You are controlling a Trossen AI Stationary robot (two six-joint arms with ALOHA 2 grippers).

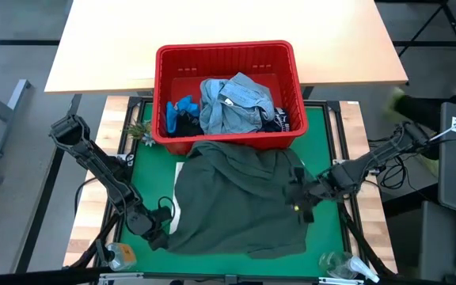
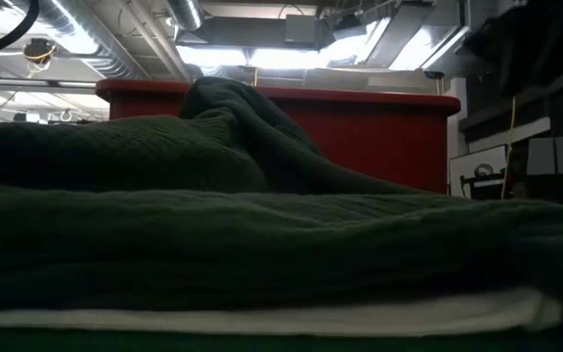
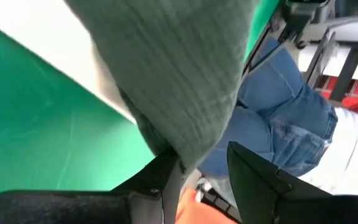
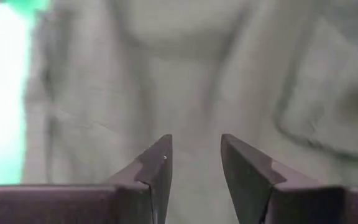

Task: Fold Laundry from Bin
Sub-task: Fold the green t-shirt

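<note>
Dark green garment (image 1: 236,198): spread over the green mat (image 1: 329,229) that covers the surface, reaching from the bin's near wall down toward the surface's near edge; rumpled into a ridge, as seen in the low view (image 2: 233,127).
Bin (image 1: 226,55): a red slotted basket set at the far edge of the mat, with the garment's far hem lying against its near wall.
Laundry in the bin: a light blue denim shirt (image 1: 232,104) is heaped in the middle, a bright blue piece (image 1: 177,115) lies toward the bin's left wall, and a dark piece (image 1: 282,120) toward its right wall.
Left claw (image 1: 158,231): placed at the near left corner of the green garment; its fingers (image 3: 260,180) are parted, with a fold of that cloth (image 3: 185,93) by one finger.
Right claw (image 1: 301,194): positioned over the garment's right edge; its fingers (image 4: 157,165) are parted with green cloth behind the gap, and whether any cloth is caught cannot be told.
White strip (image 2: 262,318): seen under the garment's near edge in the low view.
</note>
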